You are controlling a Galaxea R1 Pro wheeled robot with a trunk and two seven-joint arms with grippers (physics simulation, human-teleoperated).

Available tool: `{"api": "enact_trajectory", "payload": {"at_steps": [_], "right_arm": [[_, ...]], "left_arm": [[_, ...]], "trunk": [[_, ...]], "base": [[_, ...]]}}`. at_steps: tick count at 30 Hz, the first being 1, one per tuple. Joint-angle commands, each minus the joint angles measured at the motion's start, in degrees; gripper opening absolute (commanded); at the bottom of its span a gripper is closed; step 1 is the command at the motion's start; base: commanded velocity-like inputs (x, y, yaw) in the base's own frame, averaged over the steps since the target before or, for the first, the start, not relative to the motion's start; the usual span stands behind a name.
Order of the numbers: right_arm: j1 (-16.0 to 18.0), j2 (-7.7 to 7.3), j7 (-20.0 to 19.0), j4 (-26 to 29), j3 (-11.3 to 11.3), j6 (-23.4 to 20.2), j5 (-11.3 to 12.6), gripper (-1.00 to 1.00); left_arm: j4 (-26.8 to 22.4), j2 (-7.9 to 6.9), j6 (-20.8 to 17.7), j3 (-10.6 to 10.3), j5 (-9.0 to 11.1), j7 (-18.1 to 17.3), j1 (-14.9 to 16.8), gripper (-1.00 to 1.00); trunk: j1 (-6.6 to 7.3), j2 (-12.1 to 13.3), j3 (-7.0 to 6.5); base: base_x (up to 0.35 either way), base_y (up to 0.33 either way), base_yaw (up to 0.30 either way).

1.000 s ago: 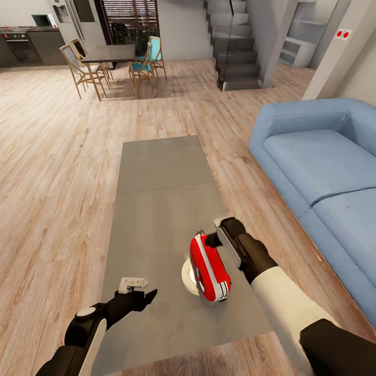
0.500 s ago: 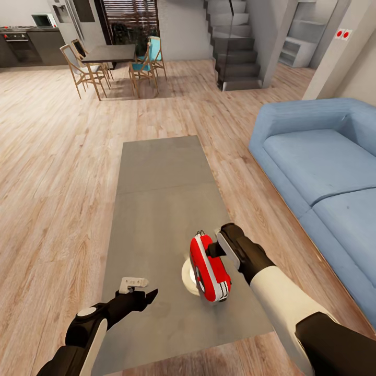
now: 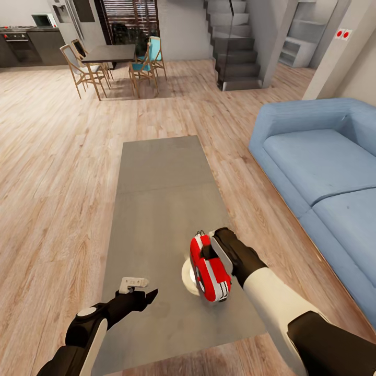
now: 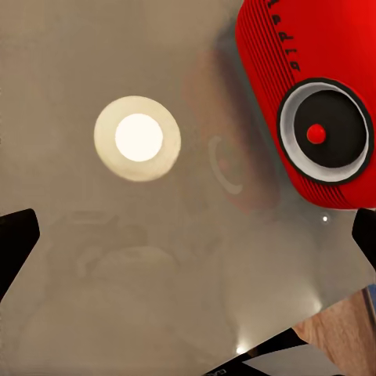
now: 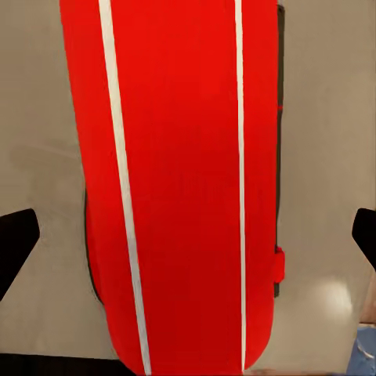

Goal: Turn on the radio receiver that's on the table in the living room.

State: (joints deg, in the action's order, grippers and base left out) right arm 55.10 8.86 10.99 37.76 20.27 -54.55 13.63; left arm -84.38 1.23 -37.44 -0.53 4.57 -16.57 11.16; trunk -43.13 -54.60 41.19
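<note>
- The radio receiver [image 3: 209,267] is standing on edge in the lower centre of the head view, on the near end of the table [image 3: 162,183], its long axis running up the frame and slightly left
- The right gripper [image 3: 213,249] is pressing in at the radio's upper right side; its fingertips are sitting wide apart at the edges of the right wrist view, straddling the red body and gripping nothing
- The left gripper [image 3: 140,292] is hovering lower left, well apart from the radio, fingers spread and empty
- I'm judging the right arm much nearer, so the switching-on touch is falling to it
</note>
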Motion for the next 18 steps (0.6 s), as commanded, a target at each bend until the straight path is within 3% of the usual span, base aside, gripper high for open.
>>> {"api": "enact_trajectory", "payload": {"at_steps": [1, 7, 18], "right_arm": [[0.00, 0.31, 0.00, -0.91, 0.01, 0.73, -0.08, 1.00], [0.00, 1.06, -0.12, -5.21, 0.03, 4.94, -0.14, 1.00], [0.00, 0.53, -1.33, -6.61, 0.22, 6.69, -0.24, 1.00]], "left_arm": [[0.00, 0.00, 0.00, 0.00, 0.00, -0.02, 0.00, 1.00], [0.01, 0.00, 0.00, 0.00, 0.00, -0.03, 0.00, 1.00], [0.01, 0.00, 0.00, 0.00, 0.00, -0.02, 0.00, 1.00]], "trunk": [[0.00, 0.00, 0.00], [0.00, 0.00, 0.00], [0.00, 0.00, 0.00]], "base": [[0.000, 0.000, 0.000], [0.000, 0.000, 0.000], [0.000, 0.000, 0.000]]}}
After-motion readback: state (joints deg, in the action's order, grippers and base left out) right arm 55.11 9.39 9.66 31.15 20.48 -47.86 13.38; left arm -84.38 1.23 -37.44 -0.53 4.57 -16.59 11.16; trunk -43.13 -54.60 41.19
